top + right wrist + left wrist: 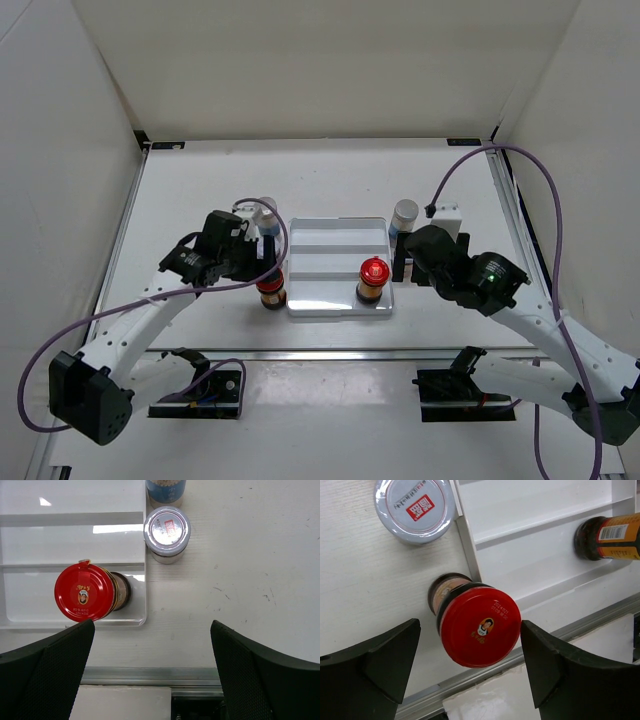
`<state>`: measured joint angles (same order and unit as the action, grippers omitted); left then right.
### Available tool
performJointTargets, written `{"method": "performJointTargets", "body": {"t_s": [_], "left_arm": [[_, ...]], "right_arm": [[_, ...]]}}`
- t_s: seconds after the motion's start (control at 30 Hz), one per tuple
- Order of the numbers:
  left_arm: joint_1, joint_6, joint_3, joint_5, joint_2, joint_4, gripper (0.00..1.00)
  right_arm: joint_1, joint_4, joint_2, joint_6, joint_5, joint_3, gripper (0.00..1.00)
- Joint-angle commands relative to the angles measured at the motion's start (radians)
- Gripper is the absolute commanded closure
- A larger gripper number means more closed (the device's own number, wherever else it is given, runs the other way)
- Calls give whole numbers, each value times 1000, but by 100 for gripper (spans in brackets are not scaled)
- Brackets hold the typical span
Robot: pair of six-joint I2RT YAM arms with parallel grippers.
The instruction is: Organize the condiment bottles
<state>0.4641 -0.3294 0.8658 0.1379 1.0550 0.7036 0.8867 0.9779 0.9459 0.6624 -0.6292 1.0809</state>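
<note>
Two claws gaped open, the left claw [470, 642] straddling, untouching, a red-capped jar [480, 625] at the tray's [330, 265] eight o'clock, the right claw [152, 630] empty at three o'clock.

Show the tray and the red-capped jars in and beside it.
White stepped tray [335, 232]: top view, upper step.
Red-capped jar inside it [82, 592]: right wrist view, cap centre.
Red-capped jar beside it [480, 626]: left wrist view, cap centre.

First jar [372, 280] on tray [335, 240], second jar [271, 291] just left of it
</note>
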Motion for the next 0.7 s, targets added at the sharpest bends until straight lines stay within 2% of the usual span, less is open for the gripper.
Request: {"method": "performJointTargets", "body": {"t_s": [0.0, 0.2, 0.33, 0.47, 0.5, 0.6, 0.63, 0.67], "left_arm": [[30, 4, 19, -3, 0, 7, 8], [54, 13, 19, -23, 52, 7, 3], [54, 13, 28, -32, 89, 16, 5], [64, 13, 50, -83, 94, 42, 21], [64, 4, 50, -93, 82, 42, 28], [64, 4, 50, -113, 21, 42, 42], [64, -6, 59, -126, 5, 53, 54], [64, -7, 71, -135, -25, 68, 58]], "right_arm": [[6, -1, -13, 26, -30, -9, 0], [6, -1, -4, 26, -30, -18, 0], [6, -1, -4, 26, -30, -27, 0], [6, -1, -15, 26, -30, -27, 0], [6, -1, -15, 26, -30, -36, 0], [6, -1, -33, 26, -30, -36, 0], [6, 8, -33, 26, -30, -45, 0], [6, 8, -33, 26, -30, -45, 0]]}}
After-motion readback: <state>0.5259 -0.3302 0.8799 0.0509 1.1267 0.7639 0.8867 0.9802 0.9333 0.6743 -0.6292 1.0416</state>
